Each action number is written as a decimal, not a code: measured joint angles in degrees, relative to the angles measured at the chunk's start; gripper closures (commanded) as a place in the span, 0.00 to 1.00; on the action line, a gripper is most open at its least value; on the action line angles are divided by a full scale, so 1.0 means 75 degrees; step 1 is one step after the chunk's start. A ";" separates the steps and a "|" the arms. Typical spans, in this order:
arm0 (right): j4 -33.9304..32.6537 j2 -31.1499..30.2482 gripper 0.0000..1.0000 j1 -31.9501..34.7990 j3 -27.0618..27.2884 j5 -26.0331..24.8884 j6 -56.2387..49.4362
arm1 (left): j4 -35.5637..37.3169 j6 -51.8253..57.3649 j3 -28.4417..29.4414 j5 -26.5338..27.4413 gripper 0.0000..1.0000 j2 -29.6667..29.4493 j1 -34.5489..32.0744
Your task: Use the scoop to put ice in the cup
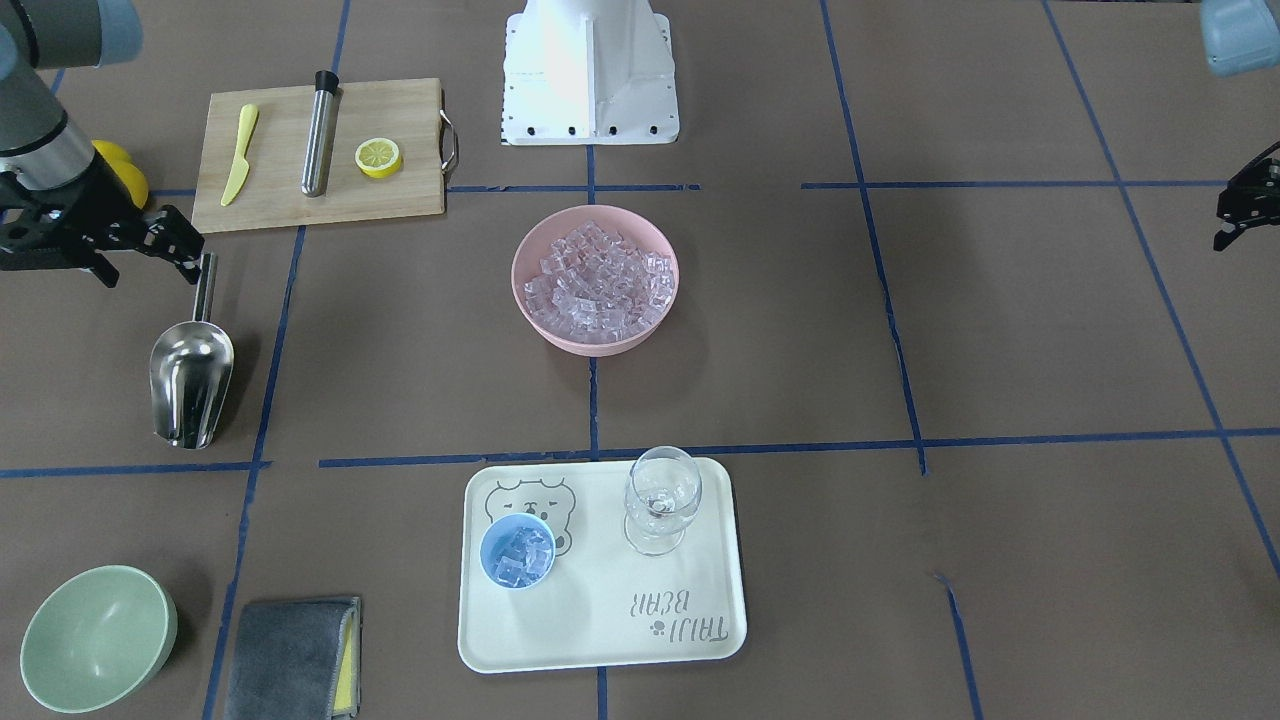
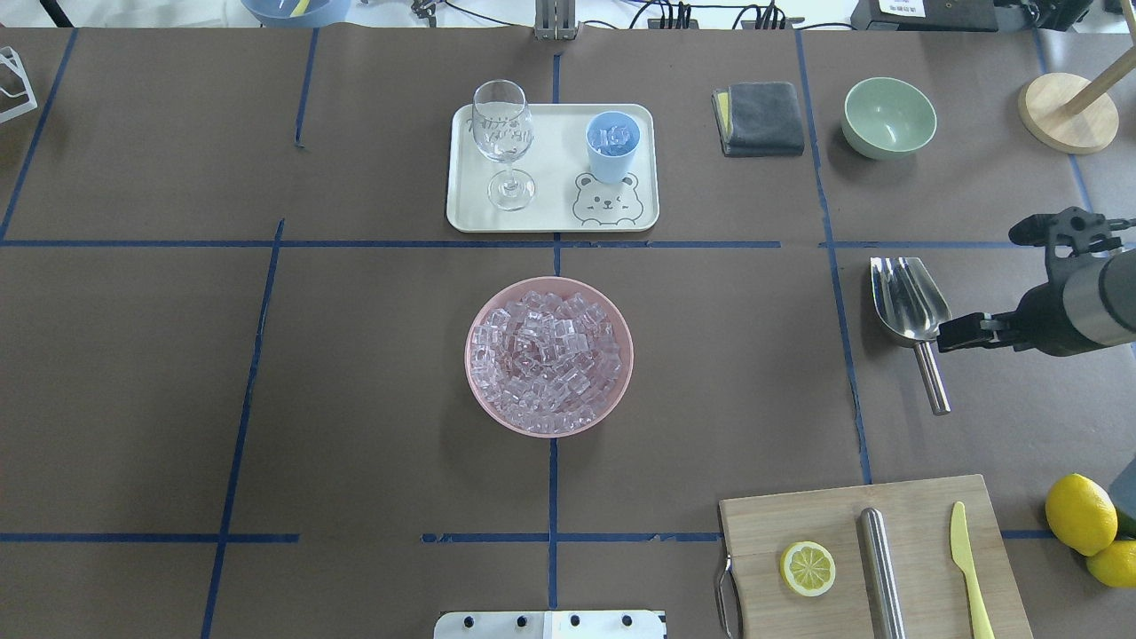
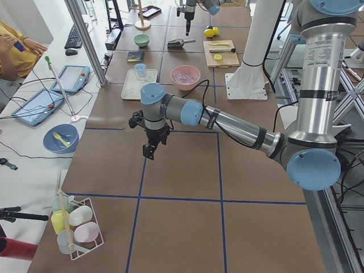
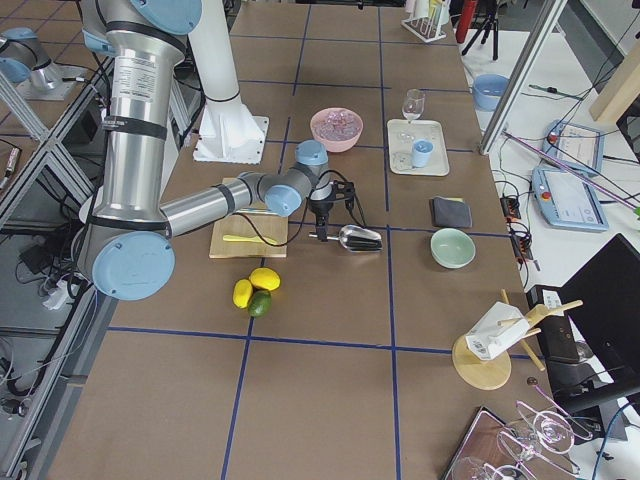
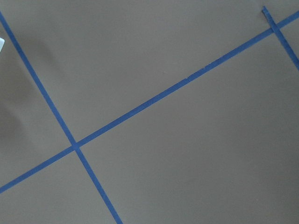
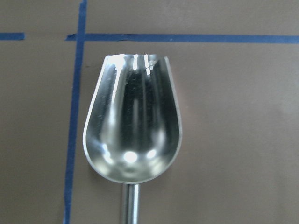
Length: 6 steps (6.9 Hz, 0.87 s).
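The steel scoop (image 1: 192, 372) lies empty on the table, trough toward the tray side; it also shows in the overhead view (image 2: 907, 302) and fills the right wrist view (image 6: 133, 135). My right gripper (image 1: 145, 262) hovers open over its rod handle, not holding it. The light-blue cup (image 1: 517, 551) stands on the white tray (image 1: 690, 640) with a few ice cubes inside (image 2: 612, 139). The pink bowl (image 1: 535, 320) in the table's middle is heaped with ice (image 1: 598, 278). My left gripper (image 1: 1240, 215) is open and empty over bare table at the far side.
A clear wine glass (image 1: 660, 498) stands on the tray beside the cup. A cutting board (image 1: 400, 205) holds a yellow knife, a steel cylinder and a lemon half. A green bowl (image 1: 97, 637), a grey cloth (image 1: 290, 658) and whole lemons (image 2: 1079, 513) sit on the right arm's side.
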 measured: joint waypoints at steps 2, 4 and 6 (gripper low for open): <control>-0.0237 -0.0164 0.00 0.1721 -0.0603 0.0962 -0.1968 | 0.0071 0.0000 0.0305 -0.0083 0.00 0.0215 -0.0438; -0.1711 0.0014 0.00 0.3342 -0.1197 0.1413 -0.4903 | 0.0202 0.0000 0.1043 -0.0702 0.00 0.0243 -0.0858; -0.3633 0.0531 0.00 0.4407 -0.1389 0.1787 -0.7064 | 0.0190 0.0011 0.1483 -0.0967 0.00 0.0240 -0.1246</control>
